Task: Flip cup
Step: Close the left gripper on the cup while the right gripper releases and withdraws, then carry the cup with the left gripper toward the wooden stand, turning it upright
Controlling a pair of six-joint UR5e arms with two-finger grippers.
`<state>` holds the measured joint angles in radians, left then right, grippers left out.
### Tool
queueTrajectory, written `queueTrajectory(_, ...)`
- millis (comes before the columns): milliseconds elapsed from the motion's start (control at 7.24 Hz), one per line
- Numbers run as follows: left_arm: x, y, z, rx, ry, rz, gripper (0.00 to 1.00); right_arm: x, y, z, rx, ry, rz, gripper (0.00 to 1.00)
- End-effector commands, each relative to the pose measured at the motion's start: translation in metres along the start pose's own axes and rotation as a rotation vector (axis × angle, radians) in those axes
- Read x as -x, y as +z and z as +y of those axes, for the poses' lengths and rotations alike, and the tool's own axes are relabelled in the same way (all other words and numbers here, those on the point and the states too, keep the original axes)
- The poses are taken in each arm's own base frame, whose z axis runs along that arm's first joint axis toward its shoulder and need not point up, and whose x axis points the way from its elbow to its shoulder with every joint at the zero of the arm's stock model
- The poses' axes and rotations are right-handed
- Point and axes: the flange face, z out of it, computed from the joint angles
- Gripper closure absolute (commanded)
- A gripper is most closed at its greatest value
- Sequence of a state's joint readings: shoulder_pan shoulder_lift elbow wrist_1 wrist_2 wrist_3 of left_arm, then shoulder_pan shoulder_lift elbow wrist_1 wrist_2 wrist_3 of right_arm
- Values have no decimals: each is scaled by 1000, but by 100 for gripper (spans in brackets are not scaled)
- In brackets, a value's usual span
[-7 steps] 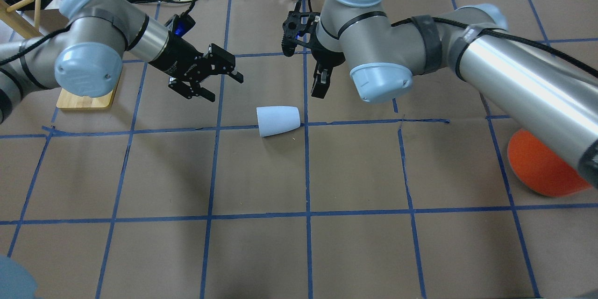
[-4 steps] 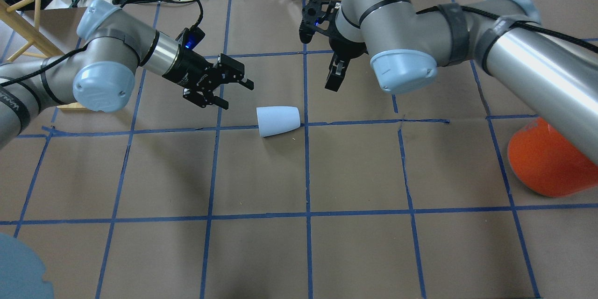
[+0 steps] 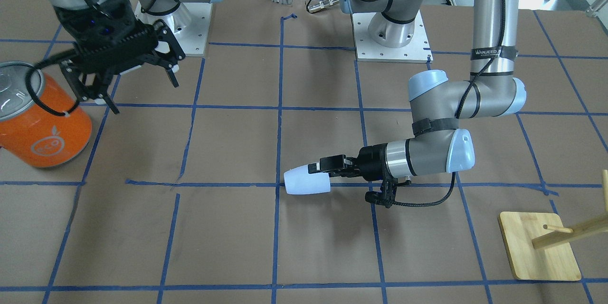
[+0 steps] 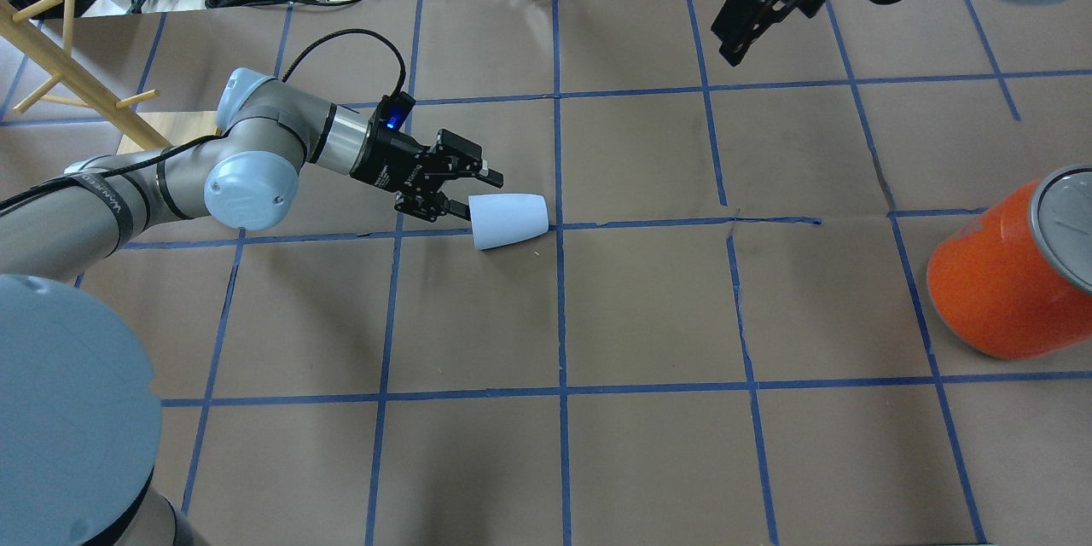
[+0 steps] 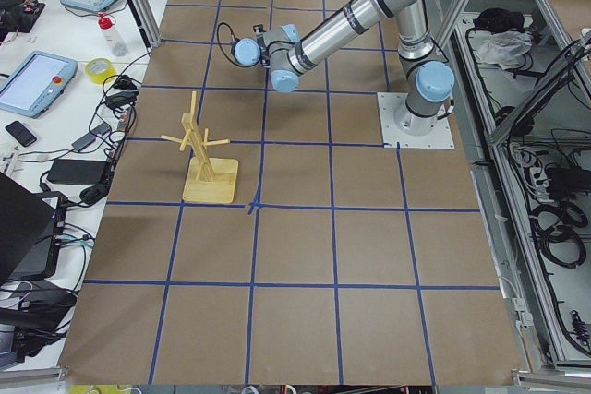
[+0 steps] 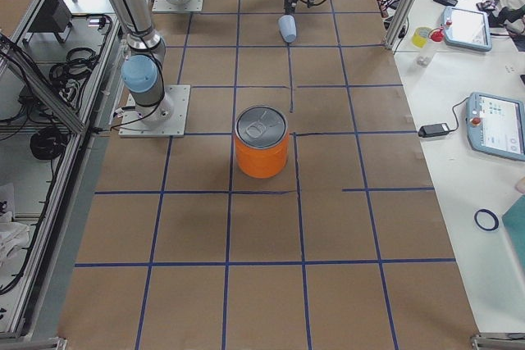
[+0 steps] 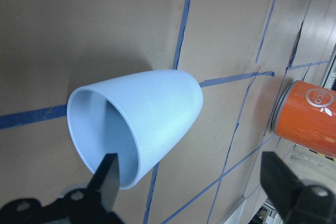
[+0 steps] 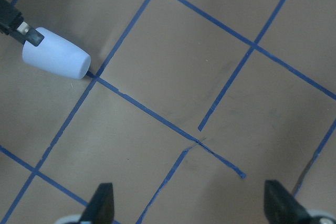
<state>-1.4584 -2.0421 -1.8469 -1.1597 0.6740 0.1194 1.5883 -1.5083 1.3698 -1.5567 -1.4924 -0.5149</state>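
The pale blue-white cup [image 4: 510, 221] lies on its side near the table's middle, mouth toward my left gripper and narrow base pointing away. It also shows in the front view [image 3: 306, 182], the left wrist view [image 7: 157, 108] and the right wrist view [image 8: 56, 54]. My left gripper [image 4: 475, 194] is open and low at the cup's mouth. In the left wrist view [image 7: 191, 174] one finger [image 7: 107, 174] sits at the mouth and the other outside the wall. My right gripper [image 3: 140, 88] is open and empty, raised far from the cup.
A big orange can [image 4: 1007, 273] with a silver lid stands at the right, also in the front view [image 3: 40, 118]. A wooden peg rack [image 4: 77, 77] on a bamboo base [image 3: 539, 247] stands at the left. Cables and gear lie beyond the far table edge.
My left gripper has moved right and down to the cup's mouth, staying open. My right arm has pulled away up and to the right, uncovering the orange can. The cup has not moved.
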Motion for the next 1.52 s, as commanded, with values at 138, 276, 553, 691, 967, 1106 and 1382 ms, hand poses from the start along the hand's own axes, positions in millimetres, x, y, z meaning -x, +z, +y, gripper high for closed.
queueTrajectory(138,-3,23,0,29,16,-5,100,-26,-31,17,21,405,-9,0)
queueTrajectory(276,-8,20,-3,6,40,-9,100,-28,-28,20,41,431,3,0)
queueTrajectory(553,-63,-15,-14,-134,-34,-22,100,-29,-28,21,53,508,36,0)
queueTrajectory(691,-103,-40,-24,-223,-28,-64,100,-35,-30,25,73,506,103,0)
queueTrajectory(967,-144,-50,-25,-366,73,-445,100,-35,-26,23,76,495,89,0)
queueTrajectory(1106,-137,-53,-35,-383,168,-624,100,-36,-26,23,77,490,92,0)
queueTrajectory(1382,-106,-72,-59,-255,481,-1000,100,-37,-25,23,79,490,93,0)
